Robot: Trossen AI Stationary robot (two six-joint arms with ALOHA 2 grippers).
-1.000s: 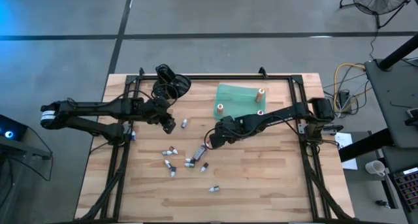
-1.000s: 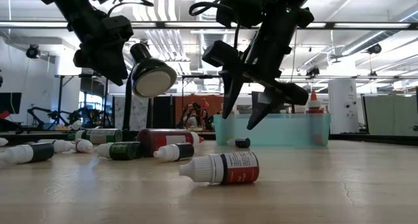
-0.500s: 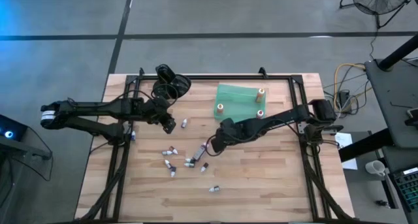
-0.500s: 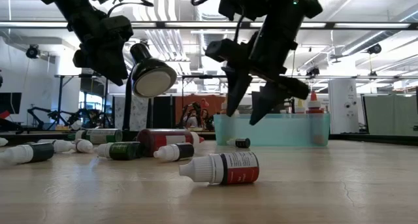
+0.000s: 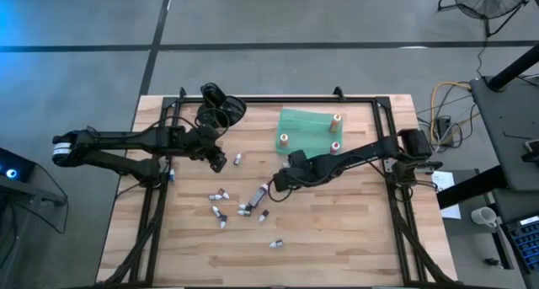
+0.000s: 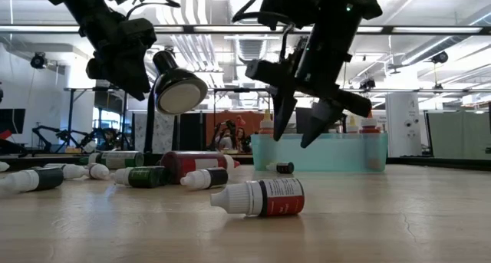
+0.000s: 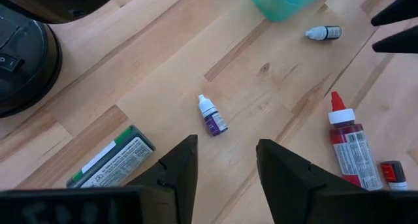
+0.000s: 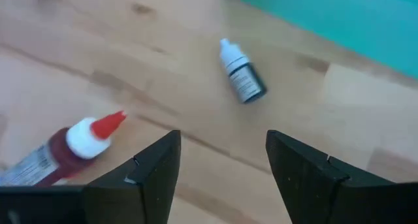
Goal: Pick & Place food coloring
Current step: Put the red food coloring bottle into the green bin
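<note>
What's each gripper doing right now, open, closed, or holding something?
Left gripper: open, empty, above the table near a small purple bottle.
Right gripper: open, empty, above the table near a small dark bottle.

Right end effector [image 5: 280,180] has drawn back from the long red-capped bottle [image 5: 260,191] toward the teal tray [image 5: 305,125], staying level, fingers apart and empty.

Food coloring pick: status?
Right gripper open, empty, hovering above a small dark bottle beside the teal tray. Left gripper empty, parked above a purple bottle. Nothing blocking.
</note>
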